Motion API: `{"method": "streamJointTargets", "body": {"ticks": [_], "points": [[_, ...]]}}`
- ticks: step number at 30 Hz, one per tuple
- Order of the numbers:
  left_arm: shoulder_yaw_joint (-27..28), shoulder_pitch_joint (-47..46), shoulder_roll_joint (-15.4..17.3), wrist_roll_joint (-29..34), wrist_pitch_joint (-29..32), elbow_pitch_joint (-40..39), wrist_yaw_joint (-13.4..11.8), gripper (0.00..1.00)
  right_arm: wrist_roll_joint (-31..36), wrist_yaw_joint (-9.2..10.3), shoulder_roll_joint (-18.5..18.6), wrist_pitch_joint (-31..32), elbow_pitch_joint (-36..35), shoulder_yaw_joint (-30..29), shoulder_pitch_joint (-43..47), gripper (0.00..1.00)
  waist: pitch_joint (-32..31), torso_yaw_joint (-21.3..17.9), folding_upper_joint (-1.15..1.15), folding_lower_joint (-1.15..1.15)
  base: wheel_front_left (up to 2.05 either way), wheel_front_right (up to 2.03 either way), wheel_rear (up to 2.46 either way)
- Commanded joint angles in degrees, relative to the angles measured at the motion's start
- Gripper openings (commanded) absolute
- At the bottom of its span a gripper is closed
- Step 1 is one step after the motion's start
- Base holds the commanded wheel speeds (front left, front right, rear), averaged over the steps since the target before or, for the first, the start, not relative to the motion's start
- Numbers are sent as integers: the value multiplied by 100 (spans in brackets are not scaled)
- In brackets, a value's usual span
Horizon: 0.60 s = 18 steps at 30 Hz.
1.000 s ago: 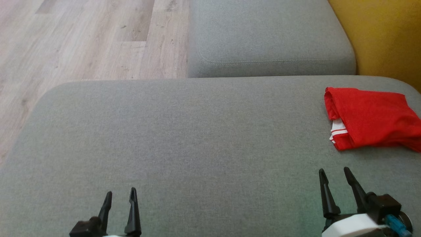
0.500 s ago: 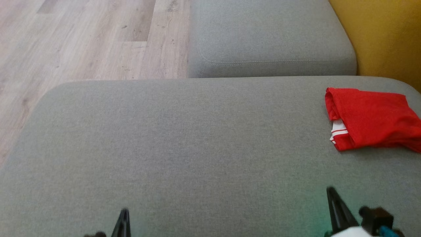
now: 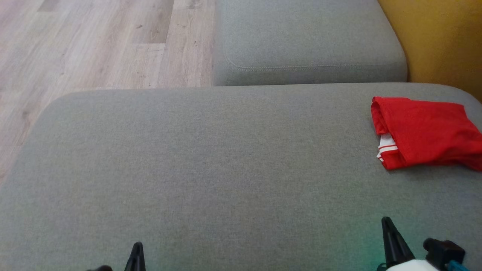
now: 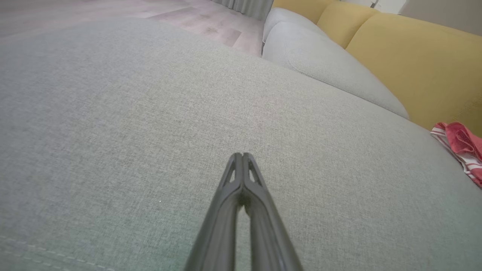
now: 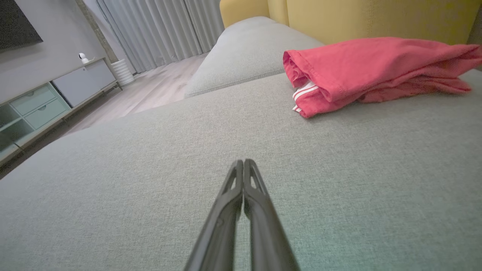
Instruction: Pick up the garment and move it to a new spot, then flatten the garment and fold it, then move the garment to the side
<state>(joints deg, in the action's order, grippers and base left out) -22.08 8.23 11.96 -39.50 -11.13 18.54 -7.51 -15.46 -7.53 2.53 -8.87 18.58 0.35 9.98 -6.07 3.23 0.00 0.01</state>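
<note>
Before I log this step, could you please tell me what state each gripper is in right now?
Left gripper: shut, holding nothing.
Right gripper: shut, holding nothing; the garment lies apart.

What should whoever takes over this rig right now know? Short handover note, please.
Left gripper: shut, empty, over the bare grey cushion.
Right gripper: shut, empty, short of the garment and not touching it.
Garment: red with white stripes, folded, lying at the cushion's right end near the yellow backrest.
Done: garment looks folded and set to the side.
Left: probably nothing. The fold looks a little loose, so check it if neatness matters.
</note>
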Motion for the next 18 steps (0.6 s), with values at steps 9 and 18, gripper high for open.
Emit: {"method": "streamJointTargets", "body": {"ticks": [9,18], "points": [[364,-412,-77,-520,172,-182,166,0,-766,1,8,146,-225,-86,-413,0,56,-29,0,0,0,0,0],[583,-503,-148,-943,311,-210,285,0,-1379,1,10,269,-246,-139,-519,0,107,-55,0,0,0,0,0]]}}
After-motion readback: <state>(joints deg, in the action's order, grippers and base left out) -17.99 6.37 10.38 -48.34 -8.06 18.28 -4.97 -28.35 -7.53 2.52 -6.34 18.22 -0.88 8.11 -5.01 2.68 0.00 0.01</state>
